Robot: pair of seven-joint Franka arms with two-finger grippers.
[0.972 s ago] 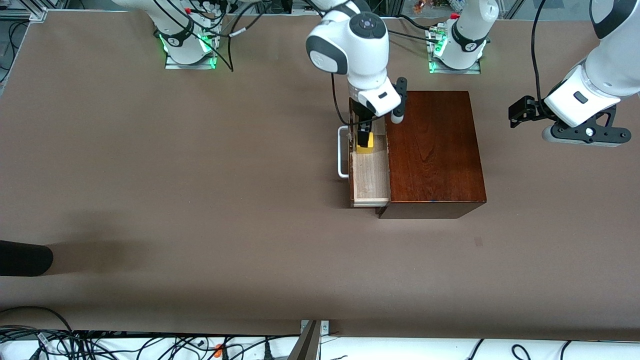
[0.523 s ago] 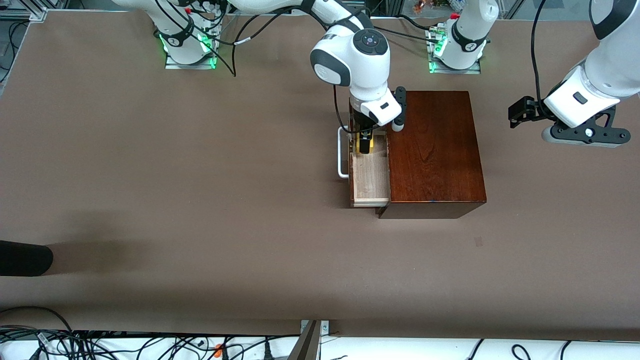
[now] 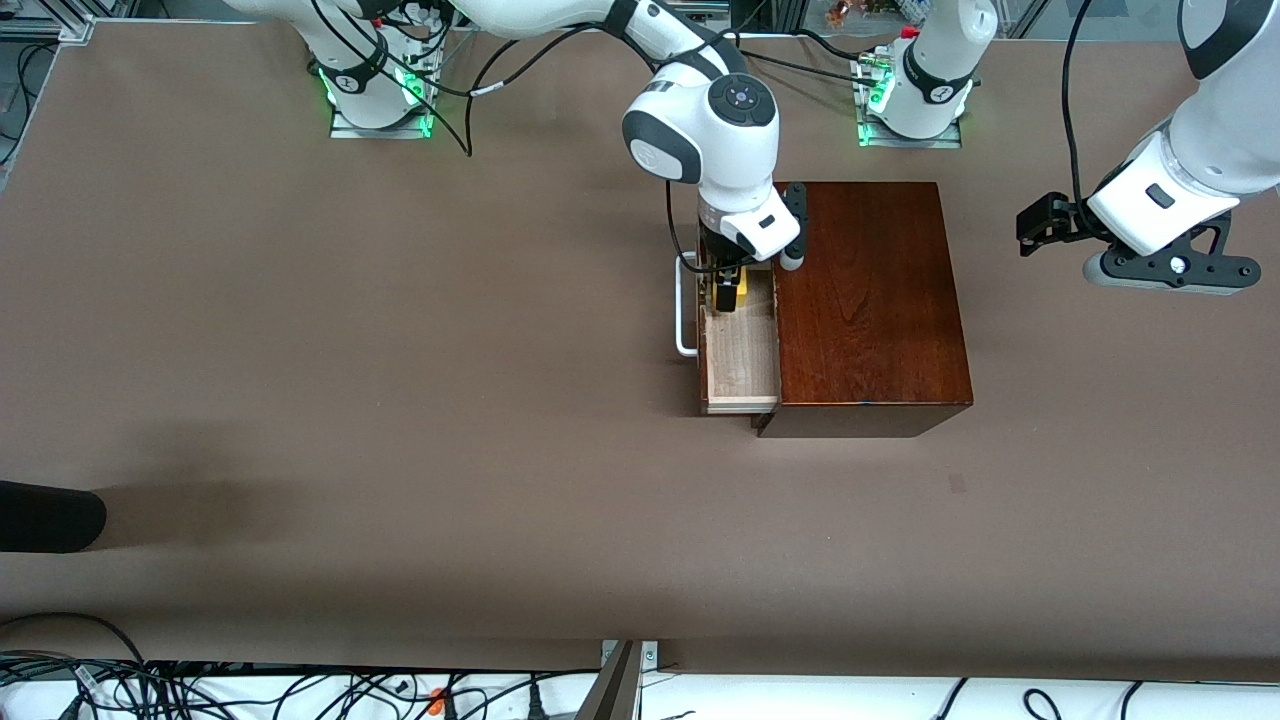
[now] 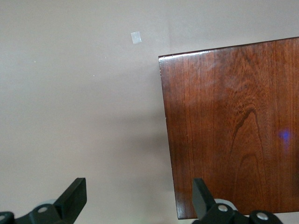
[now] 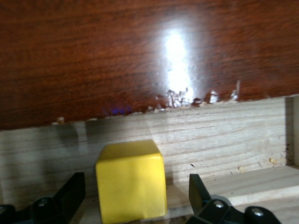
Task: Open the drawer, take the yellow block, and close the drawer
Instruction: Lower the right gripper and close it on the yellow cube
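The drawer (image 3: 742,365) of the dark wooden box (image 3: 870,300) stands pulled out toward the right arm's end of the table, its white handle (image 3: 683,310) outermost. The yellow block (image 5: 131,179) rests on the pale drawer floor, at the end farther from the front camera, and shows only as a sliver (image 3: 742,289) under the hand. My right gripper (image 5: 135,198) is down inside the drawer, open, one finger on each side of the block with a gap at both. My left gripper (image 3: 1168,268) waits open in the air beside the box (image 4: 233,126), over bare table.
A dark rounded object (image 3: 45,515) pokes in at the table's edge toward the right arm's end. Cables (image 3: 200,685) run along the edge nearest the front camera. A small pale mark (image 3: 957,484) lies on the tabletop near the box.
My right gripper has sunk lower into the drawer, so its fingers now flank the yellow block and hide more of it. The left arm has not moved.
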